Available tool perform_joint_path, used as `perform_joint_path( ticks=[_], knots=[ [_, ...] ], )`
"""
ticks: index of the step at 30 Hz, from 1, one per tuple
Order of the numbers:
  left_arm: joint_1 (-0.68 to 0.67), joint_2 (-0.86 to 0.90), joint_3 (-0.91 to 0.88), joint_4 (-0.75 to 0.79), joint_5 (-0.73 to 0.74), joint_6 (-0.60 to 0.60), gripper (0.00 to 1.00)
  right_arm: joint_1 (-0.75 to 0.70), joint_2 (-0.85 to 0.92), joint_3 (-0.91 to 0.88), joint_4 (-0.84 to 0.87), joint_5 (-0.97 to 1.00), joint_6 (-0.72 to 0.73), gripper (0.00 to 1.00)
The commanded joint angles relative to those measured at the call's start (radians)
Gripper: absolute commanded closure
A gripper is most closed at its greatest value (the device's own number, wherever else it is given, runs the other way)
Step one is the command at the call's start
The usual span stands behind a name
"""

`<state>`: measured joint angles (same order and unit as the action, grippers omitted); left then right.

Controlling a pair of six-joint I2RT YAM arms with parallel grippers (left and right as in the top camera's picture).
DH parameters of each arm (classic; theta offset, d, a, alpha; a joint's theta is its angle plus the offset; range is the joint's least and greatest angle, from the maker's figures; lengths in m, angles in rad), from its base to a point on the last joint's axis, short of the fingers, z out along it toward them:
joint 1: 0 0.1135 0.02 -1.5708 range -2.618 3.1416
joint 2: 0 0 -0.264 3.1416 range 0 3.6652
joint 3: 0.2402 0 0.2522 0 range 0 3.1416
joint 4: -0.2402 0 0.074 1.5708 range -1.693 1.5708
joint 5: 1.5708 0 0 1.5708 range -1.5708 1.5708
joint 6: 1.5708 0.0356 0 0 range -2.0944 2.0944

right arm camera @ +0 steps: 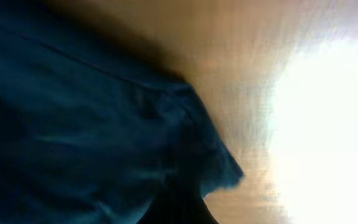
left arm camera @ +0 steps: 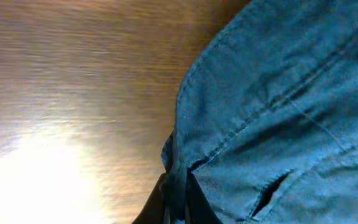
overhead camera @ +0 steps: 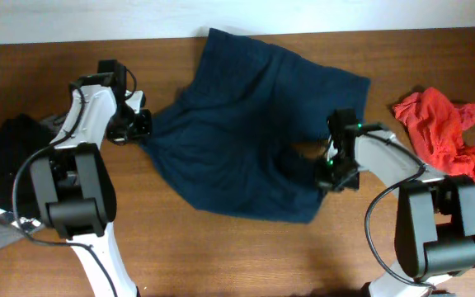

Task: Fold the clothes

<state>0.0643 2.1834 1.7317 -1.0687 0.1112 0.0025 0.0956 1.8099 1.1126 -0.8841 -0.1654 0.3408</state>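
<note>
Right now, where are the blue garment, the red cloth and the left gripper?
blue garment (overhead camera: pixel 246 140): overhead view, middle of the spread fabric.
red cloth (overhead camera: pixel 439 132): overhead view, centre of the crumpled heap.
left gripper (overhead camera: pixel 145 130): overhead view, fingertips at the garment's left edge.

2 arms, same build; left arm (overhead camera: pixel 85 115) and right arm (overhead camera: pixel 386 153) have white shell links between bulky black joint housings; left gripper (overhead camera: pixel 138 125) and right gripper (overhead camera: pixel 336 177) black; 1 thin black cable loops off each arm, left cable (overhead camera: pixel 19 177), right cable (overhead camera: pixel 378 206); green LED (overhead camera: pixel 331 162) lit at right wrist.
</note>
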Motion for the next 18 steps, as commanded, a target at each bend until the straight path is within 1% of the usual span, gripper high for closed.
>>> perform_joint_path(
  ticks=[1,5,9,10,11,12,13,14,15,18],
  knots=[
    [0.017,-0.079,0.005,-0.002,-0.023,-0.01,1.0,-0.058,-0.055,0.128,0.01,0.02,0.012,0.96],
    [0.018,-0.093,0.005,-0.002,-0.023,-0.01,1.0,-0.134,-0.055,0.228,0.045,0.016,0.013,0.96],
    [0.012,-0.096,0.005,-0.002,-0.022,-0.01,1.0,-0.182,-0.051,0.238,0.141,-0.015,0.01,0.96],
    [0.011,-0.096,0.005,0.001,-0.021,-0.01,1.0,-0.183,-0.049,0.238,0.153,-0.017,0.002,0.94],
    [0.008,-0.096,0.005,0.003,-0.019,-0.01,1.0,-0.183,-0.048,0.237,0.165,-0.018,-0.015,0.78],
    [0.005,-0.096,0.005,0.005,-0.018,-0.01,1.0,-0.181,-0.047,0.236,0.171,-0.018,-0.037,0.54],
    [0.003,-0.096,0.005,0.006,-0.014,-0.01,1.0,-0.179,-0.047,0.236,0.17,-0.018,-0.055,0.33],
    [0.001,-0.096,0.005,0.007,-0.014,-0.01,1.0,-0.174,-0.047,0.236,0.16,-0.018,-0.072,0.26],
    [0.001,-0.096,0.005,0.006,-0.011,-0.01,1.0,-0.172,-0.047,0.236,0.147,-0.018,-0.079,0.23],
    [0.001,-0.096,0.005,0.005,0.002,-0.01,1.0,-0.172,-0.047,0.236,0.069,-0.032,-0.079,0.22]
  ],
)
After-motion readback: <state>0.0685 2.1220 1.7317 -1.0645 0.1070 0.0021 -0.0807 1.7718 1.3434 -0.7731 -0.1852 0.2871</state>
